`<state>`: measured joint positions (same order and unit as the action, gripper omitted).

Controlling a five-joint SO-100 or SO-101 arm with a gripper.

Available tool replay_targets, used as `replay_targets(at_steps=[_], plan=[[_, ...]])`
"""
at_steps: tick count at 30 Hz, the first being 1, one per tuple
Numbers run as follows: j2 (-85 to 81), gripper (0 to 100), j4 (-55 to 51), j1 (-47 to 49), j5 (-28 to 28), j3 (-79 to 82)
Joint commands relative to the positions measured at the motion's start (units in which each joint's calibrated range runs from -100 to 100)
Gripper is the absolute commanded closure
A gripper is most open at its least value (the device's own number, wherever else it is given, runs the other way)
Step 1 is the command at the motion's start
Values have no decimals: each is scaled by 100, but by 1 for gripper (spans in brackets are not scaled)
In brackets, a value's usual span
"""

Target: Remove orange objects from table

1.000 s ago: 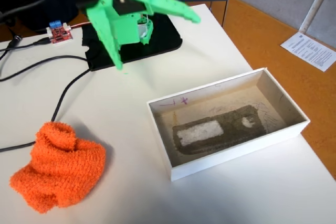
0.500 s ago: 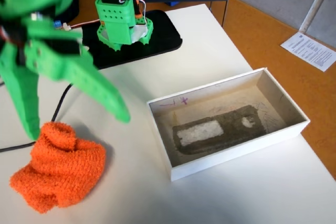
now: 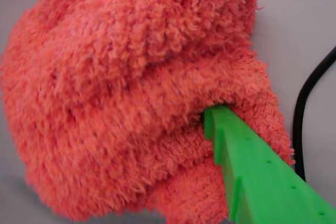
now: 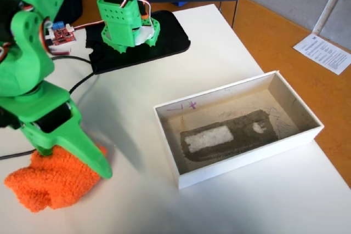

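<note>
Even bright light; soft shadows on table [image 4: 230,42]; wrist view close, slightly soft.

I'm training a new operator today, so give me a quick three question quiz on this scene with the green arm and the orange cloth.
1. True or false: the orange cloth lies inside the white box.
2. Multiple choice: in the wrist view, the green finger is A) hovering clear of the cloth, B) pressed into its fuzzy folds, C) inside the box.
3. Fill in: the black cable lies on the ___ beside the cloth.

Key:
1. False; it sits on the table, left of the box in the fixed view.
2. B.
3. Table.
</note>
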<state>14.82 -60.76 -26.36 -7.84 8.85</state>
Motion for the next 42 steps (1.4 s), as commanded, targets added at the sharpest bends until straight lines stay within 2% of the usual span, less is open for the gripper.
replay_targets(at_steps=[1,5,9,19,24,29,35,38,42], plan=[[125,56,-25,-88,117,-391],[184,88,97,-140,156,-352],[251,97,388,-184,376,-62],[-1,100,705,-251,679,93],[-949,100,170,178,630,-459],[-2049,100,16,1139,249,-1631],[-2334,100,-301,2980,59,-3414],[-2619,99,-236,4015,93,-3317],[-3282,99,275,5117,264,-1951]])
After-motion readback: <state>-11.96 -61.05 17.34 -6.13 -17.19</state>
